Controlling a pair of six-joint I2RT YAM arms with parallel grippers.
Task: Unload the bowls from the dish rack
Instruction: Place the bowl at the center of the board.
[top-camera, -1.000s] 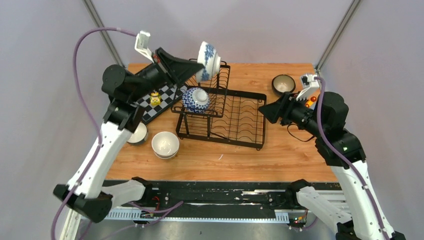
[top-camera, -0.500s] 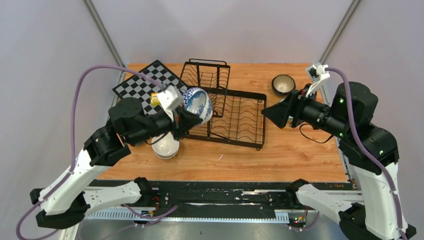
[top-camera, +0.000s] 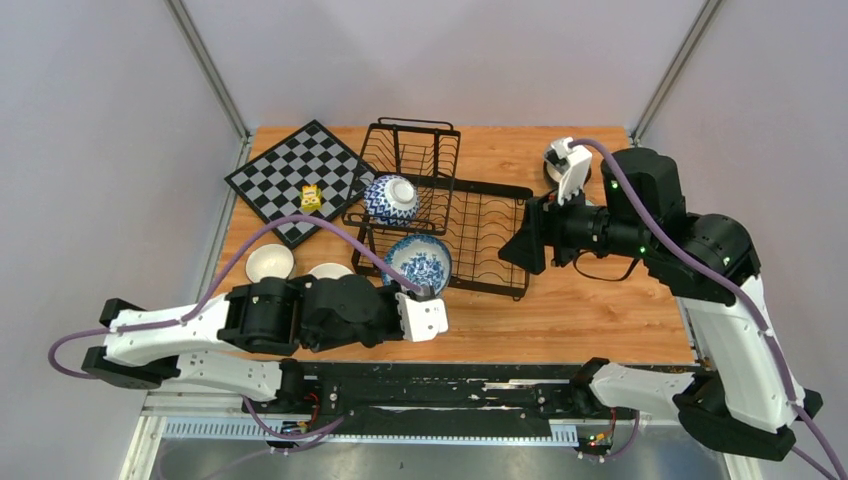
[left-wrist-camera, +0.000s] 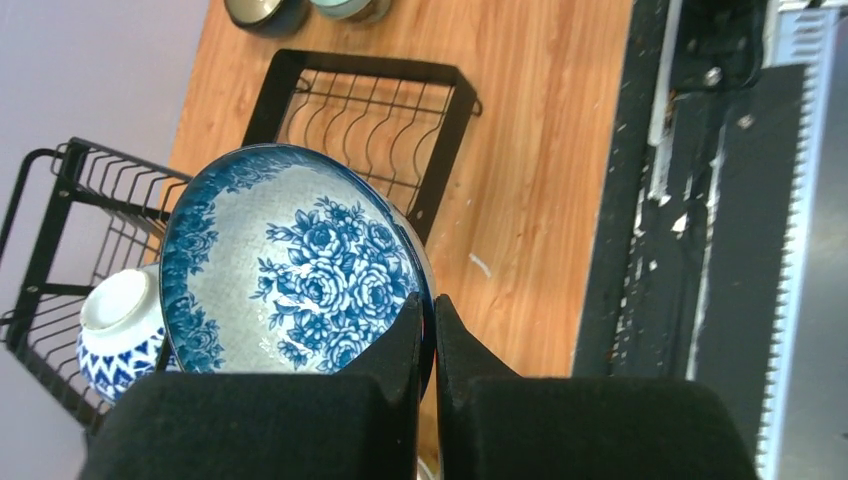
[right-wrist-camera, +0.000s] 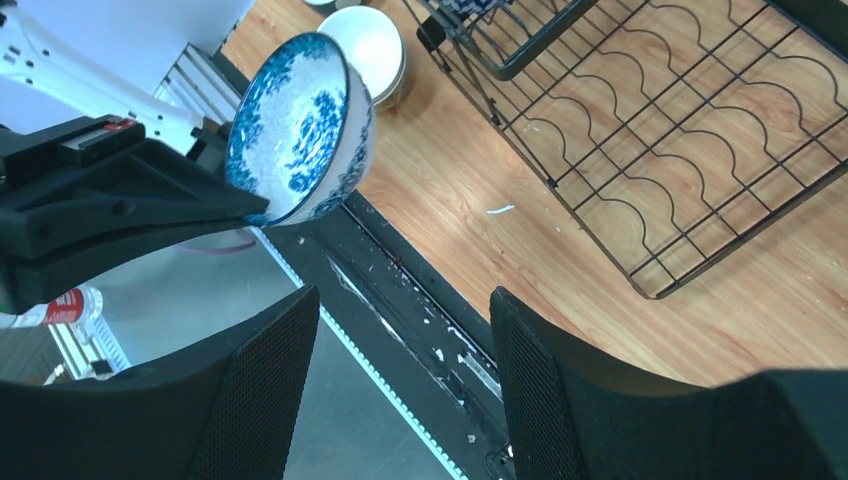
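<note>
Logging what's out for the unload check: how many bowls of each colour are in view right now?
Blue-and-white bowls: 2, the held bowl and the racked bowl
White bowls: 2
Dark bowl: 1
Pale teal bowl, cropped at the frame edge: 1
Total: 6

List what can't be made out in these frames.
- Top view: the dark bowl is mostly behind the right wrist's camera mount. The white bowl is half under the left arm.
- Left wrist: the inverted blue-and-white bowl is partly behind the floral bowl.
- Right wrist: the dish rack upper basket is cropped by the top edge.
</note>
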